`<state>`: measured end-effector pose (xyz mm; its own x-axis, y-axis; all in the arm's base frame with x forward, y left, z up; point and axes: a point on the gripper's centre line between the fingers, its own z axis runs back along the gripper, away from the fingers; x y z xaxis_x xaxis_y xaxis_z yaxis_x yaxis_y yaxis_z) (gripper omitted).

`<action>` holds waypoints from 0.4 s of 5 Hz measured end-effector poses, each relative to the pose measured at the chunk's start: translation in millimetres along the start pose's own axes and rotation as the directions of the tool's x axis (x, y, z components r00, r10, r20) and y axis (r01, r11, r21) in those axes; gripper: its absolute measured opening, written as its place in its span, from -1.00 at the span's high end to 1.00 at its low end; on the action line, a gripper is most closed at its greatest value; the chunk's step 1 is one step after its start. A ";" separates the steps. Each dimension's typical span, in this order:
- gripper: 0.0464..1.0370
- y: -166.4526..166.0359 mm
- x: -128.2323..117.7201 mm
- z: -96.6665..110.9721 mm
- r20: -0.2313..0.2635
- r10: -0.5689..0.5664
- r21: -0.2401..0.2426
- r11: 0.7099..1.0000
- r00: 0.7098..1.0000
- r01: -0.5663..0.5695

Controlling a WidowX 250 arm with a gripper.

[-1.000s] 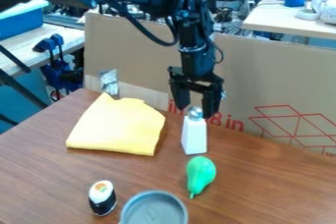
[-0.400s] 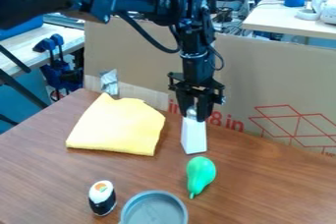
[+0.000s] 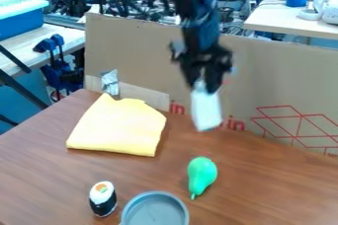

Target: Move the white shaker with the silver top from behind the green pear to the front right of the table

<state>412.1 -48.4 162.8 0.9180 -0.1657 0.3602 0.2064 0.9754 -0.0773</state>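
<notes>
White bottle [image 3: 206, 109], slightly tilted, pinched at its top by the gripper [image 3: 203, 82] and held up off the brown table [image 3: 264, 179], at the far side, right of the folded yellow cloth [image 3: 117, 126]. Nearer, below the bottle: green pear-shaped object [image 3: 202, 174]. Near edge: grey round dish [image 3: 155, 210]; sushi-like piece [image 3: 102, 199] just left of it. Cardboard [image 3: 264, 78] upright behind the table.
</notes>
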 end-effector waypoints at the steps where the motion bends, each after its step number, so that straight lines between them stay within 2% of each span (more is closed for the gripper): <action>1: 0.04 -51.6 -6.7 10.9 0.024 -0.119 -0.013 0.993 0.993 0.119; 2: 0.05 -80.4 -13.2 -4.2 -0.004 -0.238 -0.069 0.969 0.971 0.237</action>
<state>384.8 -125.2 160.4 0.8439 -0.3932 0.3650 0.4408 0.8960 -0.0539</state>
